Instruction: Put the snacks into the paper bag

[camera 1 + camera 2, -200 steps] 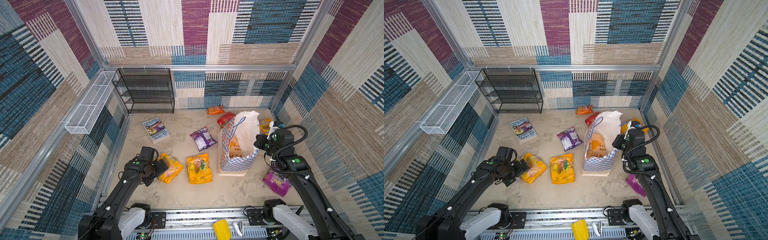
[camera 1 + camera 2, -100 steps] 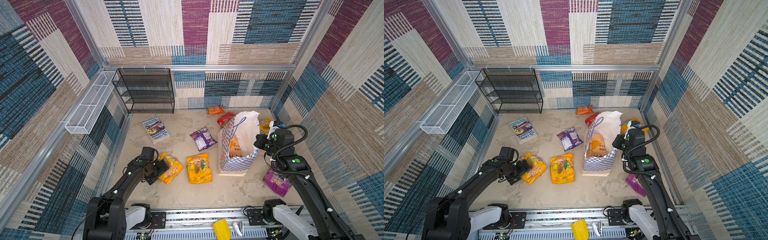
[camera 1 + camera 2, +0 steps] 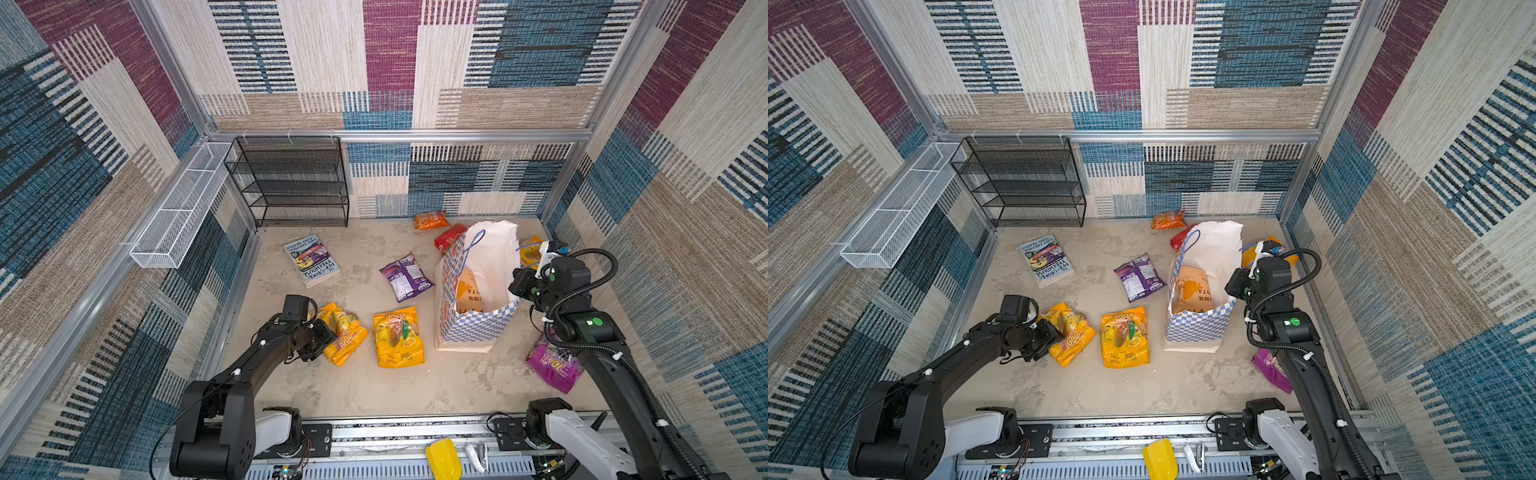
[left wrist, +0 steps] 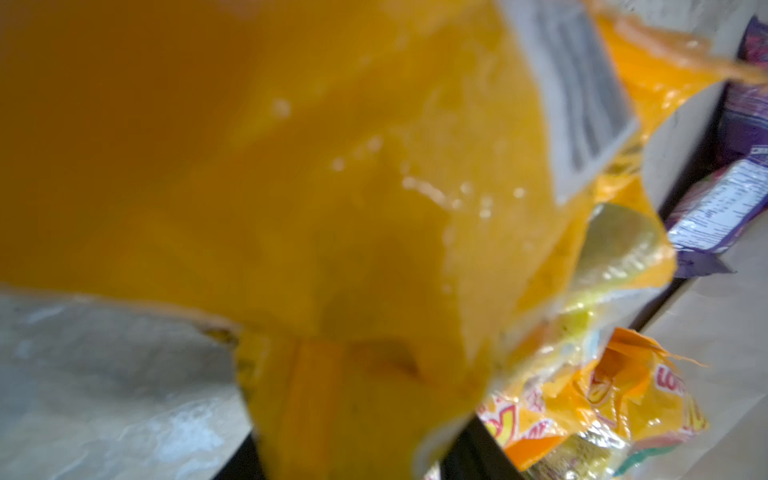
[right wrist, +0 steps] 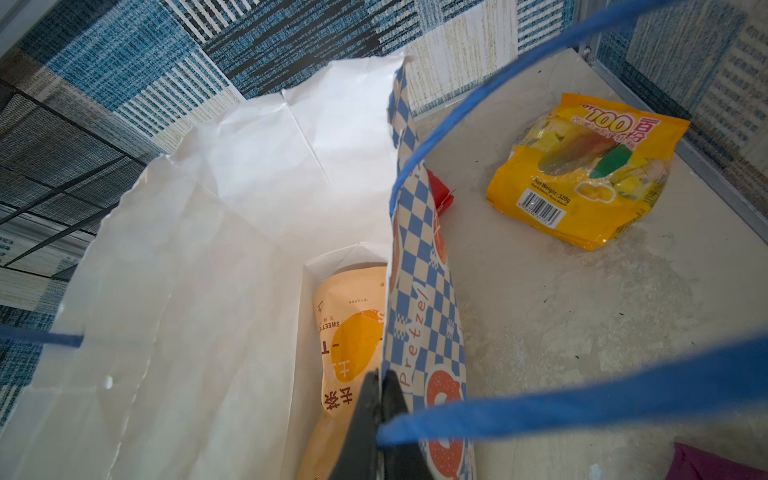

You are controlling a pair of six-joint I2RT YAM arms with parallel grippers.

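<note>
The checked paper bag (image 3: 478, 328) (image 3: 1196, 328) stands open with a pale orange snack (image 5: 349, 328) inside. My right gripper (image 3: 517, 286) (image 5: 380, 386) is shut on the bag's rim by a blue handle. My left gripper (image 3: 328, 332) (image 4: 361, 453) is closing on the end of a yellow snack (image 3: 345, 336) (image 4: 332, 208) lying on the floor. A second yellow snack (image 3: 397, 336) lies beside it. A purple snack (image 3: 405, 276), an orange one (image 3: 431, 219) and a red one (image 3: 449, 237) lie further back. Another yellow snack (image 5: 582, 170) lies beyond the bag, and a magenta one (image 3: 552, 365) under my right arm.
A blue-grey book (image 3: 311, 259) lies at the back left of the floor. A black mesh shelf (image 3: 291, 183) stands against the back wall, and a white wire basket (image 3: 178, 208) hangs on the left wall. Patterned walls close in all sides.
My left gripper has edged onto the yellow snack's end and its fingers are closing on it. The right arm and the bag have not moved.
</note>
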